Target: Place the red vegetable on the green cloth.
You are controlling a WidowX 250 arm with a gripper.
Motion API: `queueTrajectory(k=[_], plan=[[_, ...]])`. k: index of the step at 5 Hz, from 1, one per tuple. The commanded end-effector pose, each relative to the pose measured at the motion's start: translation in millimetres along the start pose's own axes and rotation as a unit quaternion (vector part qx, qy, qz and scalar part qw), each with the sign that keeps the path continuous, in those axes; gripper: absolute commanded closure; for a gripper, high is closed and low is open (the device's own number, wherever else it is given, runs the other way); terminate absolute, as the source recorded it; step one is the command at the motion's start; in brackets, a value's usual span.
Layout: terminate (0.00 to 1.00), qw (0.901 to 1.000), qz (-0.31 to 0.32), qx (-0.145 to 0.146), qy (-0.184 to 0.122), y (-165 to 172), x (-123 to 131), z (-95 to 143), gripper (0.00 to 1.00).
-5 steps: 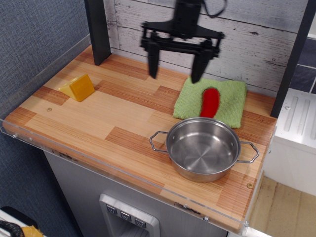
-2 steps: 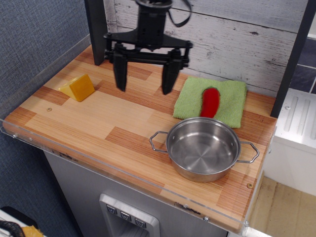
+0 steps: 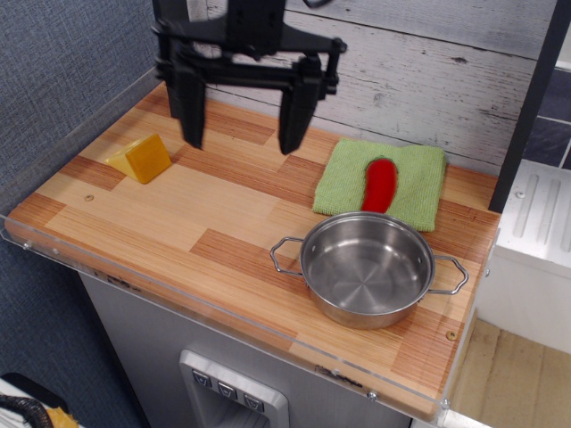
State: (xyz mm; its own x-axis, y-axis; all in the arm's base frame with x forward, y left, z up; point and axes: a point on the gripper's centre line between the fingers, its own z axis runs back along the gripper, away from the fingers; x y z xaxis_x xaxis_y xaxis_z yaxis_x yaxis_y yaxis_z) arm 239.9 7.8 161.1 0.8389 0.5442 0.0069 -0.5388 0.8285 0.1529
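Observation:
The red vegetable, a glossy red pepper, lies on the light green cloth at the back right of the wooden table. My gripper hangs open and empty above the back middle of the table, well to the left of the cloth, with its two black fingers spread wide apart.
A steel pot with two handles stands just in front of the cloth. A yellow cheese wedge sits at the back left. A clear rim runs along the table's front edge. Dark posts stand at the back left and far right.
My open gripper has moved left, from above the cloth to over the back middle of the table. The pepper stays on the cloth.

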Motion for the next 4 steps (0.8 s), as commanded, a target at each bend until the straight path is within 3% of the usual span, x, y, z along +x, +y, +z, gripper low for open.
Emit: queueTrajectory(k=[1, 2, 3, 4], plan=[[0.00, 0.9995, 0.025, 0.017, 0.002, 22, -11, 46, 0.00], [0.00, 0.9994, 0.035, -0.002, -0.001, 35, -16, 60, 0.00], [0.00, 0.9994, 0.035, -0.002, -0.001, 35, -16, 60, 0.00], [1.00, 0.9994, 0.035, -0.002, -0.001, 35, -16, 60, 0.00]])
